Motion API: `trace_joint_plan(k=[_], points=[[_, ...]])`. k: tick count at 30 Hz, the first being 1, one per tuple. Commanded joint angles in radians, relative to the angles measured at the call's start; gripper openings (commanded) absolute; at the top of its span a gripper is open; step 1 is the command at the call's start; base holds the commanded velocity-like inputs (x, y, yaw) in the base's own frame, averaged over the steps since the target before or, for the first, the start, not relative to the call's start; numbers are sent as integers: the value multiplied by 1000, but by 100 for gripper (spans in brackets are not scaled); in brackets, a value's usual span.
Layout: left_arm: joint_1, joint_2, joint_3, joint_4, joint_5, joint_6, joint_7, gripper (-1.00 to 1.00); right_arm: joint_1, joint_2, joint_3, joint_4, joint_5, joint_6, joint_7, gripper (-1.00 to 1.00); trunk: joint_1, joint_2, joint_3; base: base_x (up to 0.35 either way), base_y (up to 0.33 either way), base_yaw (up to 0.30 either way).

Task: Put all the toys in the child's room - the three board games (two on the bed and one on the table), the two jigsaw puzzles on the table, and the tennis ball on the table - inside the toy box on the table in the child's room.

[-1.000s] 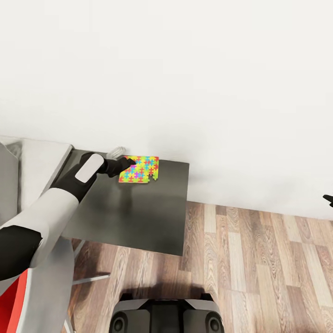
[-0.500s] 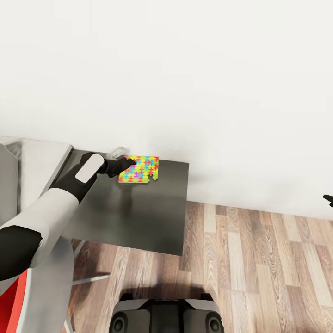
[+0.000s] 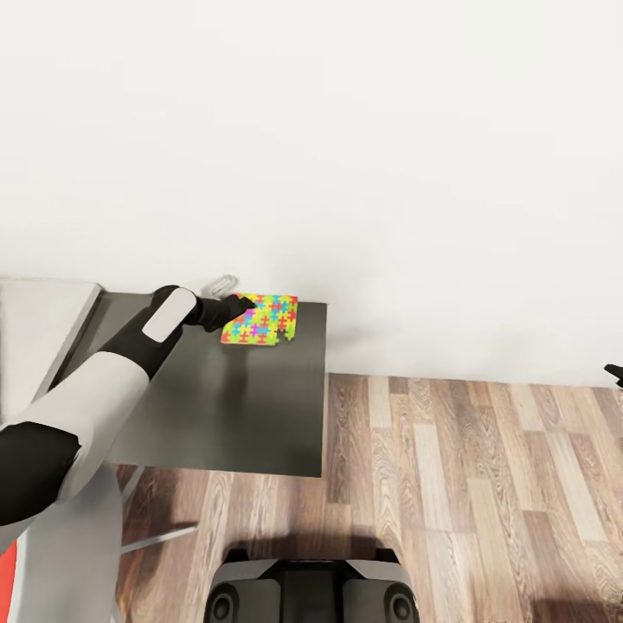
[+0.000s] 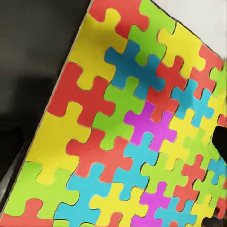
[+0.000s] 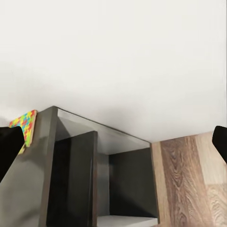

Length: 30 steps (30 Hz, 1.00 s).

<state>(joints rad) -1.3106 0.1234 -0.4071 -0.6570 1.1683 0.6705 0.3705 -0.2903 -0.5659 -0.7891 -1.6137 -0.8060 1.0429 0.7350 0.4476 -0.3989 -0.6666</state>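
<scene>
- The left gripper [image 3: 243, 305] is reaching out over the dark table [image 3: 216, 407], left of the middle of the head picture.
- Its black tips are sitting right at the left edge of the puzzle [image 3: 260, 318]. The tips are close together there, pinching the puzzle.
- The puzzle is held up in the left gripper near the far edge of the table, close to the white wall [image 3: 346, 156]. It is off the table, and one edge has a small bite-shaped gap.
- In the left wrist picture the puzzle [image 4: 137, 127] is looking very big and close, with yellow, red, blue, green and purple pieces. The dark table [image 4: 33, 71] is showing at the upper left.
- A small clear thing [image 3: 219, 283] is showing just behind the gripper. I cannot tell what it is.
- The right gripper [image 3: 614, 374] is peeking in at the right edge of the head picture, over the wood floor [image 3: 476, 484].
- In the right wrist picture its two black fingers [image 5: 10, 146] are standing far apart, so it is open wide and holding nothing. A corner of the puzzle [image 5: 24, 124] is showing above the table [image 5: 75, 175] at the left.
</scene>
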Motion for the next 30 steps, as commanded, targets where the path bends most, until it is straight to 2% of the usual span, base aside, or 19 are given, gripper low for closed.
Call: trace_joint_plan(k=[1, 19, 30], points=[[0, 1, -5, -3, 28, -5, 8, 100, -1, 0, -1, 0, 5, 4, 6, 100, 2, -1, -1, 0, 0, -131], [1, -7, -6, -3, 28, -5, 8, 100, -1, 1, -1, 0, 5, 4, 6, 100, 2, -1, -1, 0, -4, -29], [1, -8, -6, -3, 28, -5, 8, 100, -1, 1, 0, 0, 5, 4, 7, 100, 2, -1, -1, 0, -109, -1]])
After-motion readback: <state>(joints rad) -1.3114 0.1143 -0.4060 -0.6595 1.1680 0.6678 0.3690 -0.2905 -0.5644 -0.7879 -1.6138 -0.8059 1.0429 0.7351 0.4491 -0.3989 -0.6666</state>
